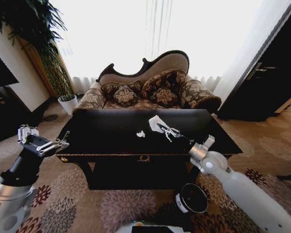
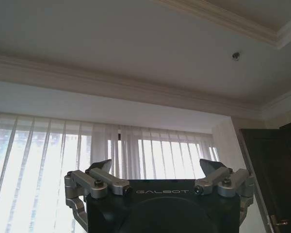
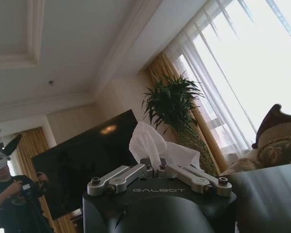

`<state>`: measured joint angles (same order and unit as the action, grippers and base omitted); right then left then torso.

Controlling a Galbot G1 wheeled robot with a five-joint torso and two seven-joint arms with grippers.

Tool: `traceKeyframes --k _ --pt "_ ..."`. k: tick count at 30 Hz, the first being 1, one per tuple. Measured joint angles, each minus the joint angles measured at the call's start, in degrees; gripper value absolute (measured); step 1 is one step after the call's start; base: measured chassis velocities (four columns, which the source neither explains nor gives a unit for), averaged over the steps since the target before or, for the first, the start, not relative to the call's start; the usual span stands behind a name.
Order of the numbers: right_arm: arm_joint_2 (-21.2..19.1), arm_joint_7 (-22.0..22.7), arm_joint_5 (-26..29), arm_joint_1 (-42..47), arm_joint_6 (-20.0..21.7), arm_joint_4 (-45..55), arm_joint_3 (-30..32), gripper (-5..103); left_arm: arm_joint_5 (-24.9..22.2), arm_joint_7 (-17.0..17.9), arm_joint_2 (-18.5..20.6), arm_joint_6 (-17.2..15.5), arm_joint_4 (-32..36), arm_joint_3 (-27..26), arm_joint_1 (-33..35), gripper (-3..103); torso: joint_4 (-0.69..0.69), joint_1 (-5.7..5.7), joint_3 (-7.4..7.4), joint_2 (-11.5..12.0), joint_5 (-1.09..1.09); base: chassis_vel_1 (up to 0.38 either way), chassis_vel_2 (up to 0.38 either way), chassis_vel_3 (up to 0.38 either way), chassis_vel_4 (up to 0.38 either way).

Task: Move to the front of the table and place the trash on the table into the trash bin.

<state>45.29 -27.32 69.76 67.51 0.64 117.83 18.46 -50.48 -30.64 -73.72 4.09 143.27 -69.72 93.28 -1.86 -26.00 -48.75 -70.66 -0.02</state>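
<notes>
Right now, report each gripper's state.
Left gripper: open, holding nothing, beside the table's left end.
Right gripper: shut on the white paper wad over the tabletop.

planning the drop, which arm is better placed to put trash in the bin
Right. The right gripper is shut on a paper wad over the table, and the trash bin sits on its side. The left gripper is open beside the table's left end.

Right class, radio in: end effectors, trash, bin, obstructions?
Right end effector shut on white paper wad over the table. Left end effector open, beside the table. Tiny scrap remains. Trash bin unobstructed.
</notes>
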Motion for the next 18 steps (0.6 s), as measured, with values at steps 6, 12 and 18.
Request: traceKeyframes --k 6,12,18 --pt "7.12 -4.91 -7.76 10.03 -1.67 1.45 3.76 0 -0.23 0.09 -0.16 0.0 -0.01 0.63 -0.46 100 -0.01 0.0 0.0 0.0 0.0 0.0 0.0 0.0 0.0" --pt "11.48 -7.99 -14.88 14.83 -3.96 -1.16 6.44 0 -0.23 0.1 -0.14 0.0 -0.02 1.1 -0.7 100 -0.01 0.0 0.0 0.0 0.01 0.0 0.0 0.0 0.0" --pt "16.06 -14.22 -18.83 20.14 -8.67 -6.48 9.41 0 -2.01 0.82 0.0 -0.65 -0.03 1.47 -1.31 100 -0.01 -0.01 0.0 0.01 0.01 0.0 0.0 0.0 0.0"
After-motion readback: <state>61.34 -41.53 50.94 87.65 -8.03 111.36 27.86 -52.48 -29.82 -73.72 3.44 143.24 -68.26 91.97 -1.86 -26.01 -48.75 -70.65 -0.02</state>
